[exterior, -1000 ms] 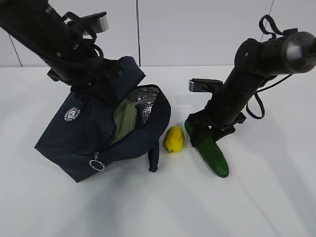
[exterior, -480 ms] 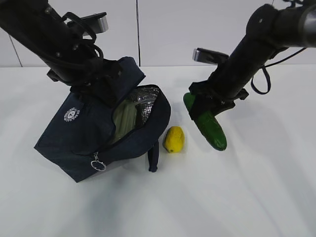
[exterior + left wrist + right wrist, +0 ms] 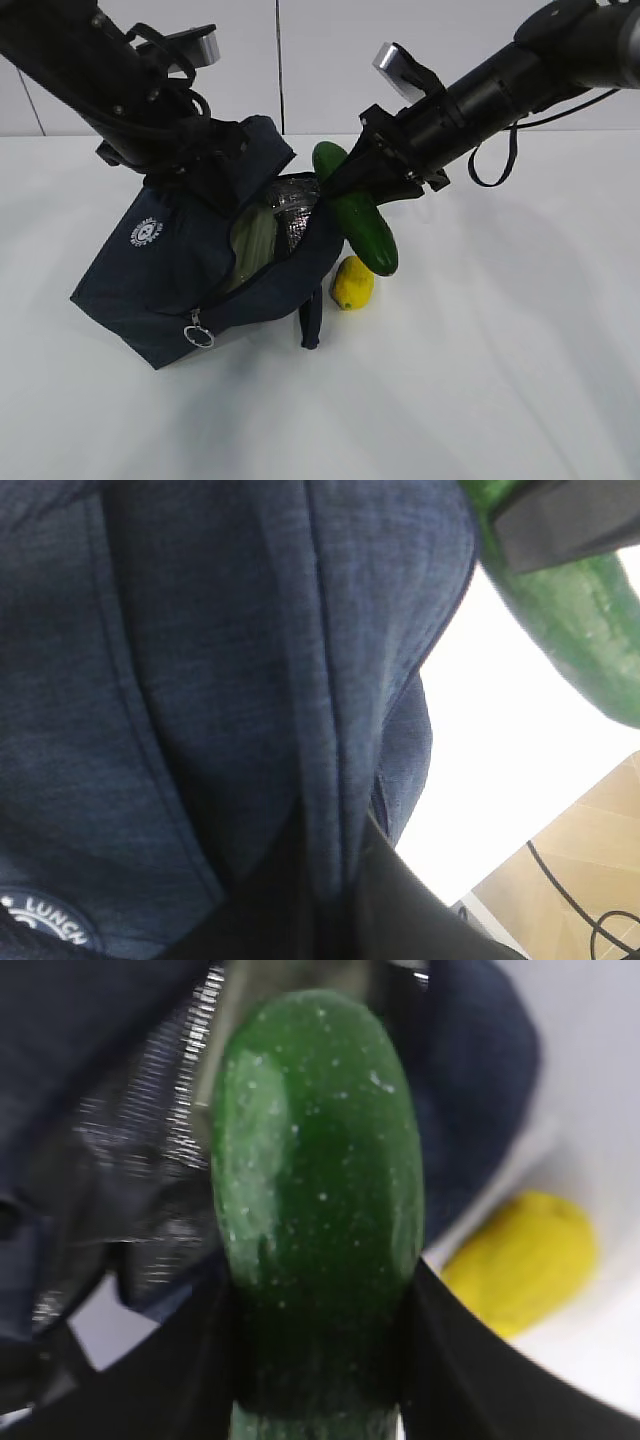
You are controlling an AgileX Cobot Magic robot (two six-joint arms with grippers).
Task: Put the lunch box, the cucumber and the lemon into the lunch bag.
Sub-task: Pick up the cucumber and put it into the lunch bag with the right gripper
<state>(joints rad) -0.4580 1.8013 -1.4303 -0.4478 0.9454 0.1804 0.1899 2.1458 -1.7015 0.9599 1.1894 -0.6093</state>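
The navy lunch bag (image 3: pixel 190 265) stands tilted on the table, its mouth open to the right and its silver lining showing. The lunch box (image 3: pixel 254 240) with its pale green lid lies inside. My left gripper (image 3: pixel 325 855) is shut on a fold of the bag's fabric (image 3: pixel 250 680) at the upper back and holds it up. My right gripper (image 3: pixel 352 188) is shut on the dark green cucumber (image 3: pixel 358 218), which hangs slanted in the air just right of the bag's mouth. From the right wrist, the cucumber (image 3: pixel 315 1180) points at the lining (image 3: pixel 150 1160). The yellow lemon (image 3: pixel 352 282) lies on the table below the cucumber.
A silver ring pull (image 3: pixel 197 335) hangs at the bag's front lower corner. A loop handle (image 3: pixel 311 320) droops onto the table beside the lemon. The white table (image 3: pixel 480 380) stretches to the front and right. A white wall stands behind.
My right gripper has lifted the cucumber off the table and carried it up and left, from right of the lemon to the bag's mouth. The left arm, bag and lemon have stayed put.
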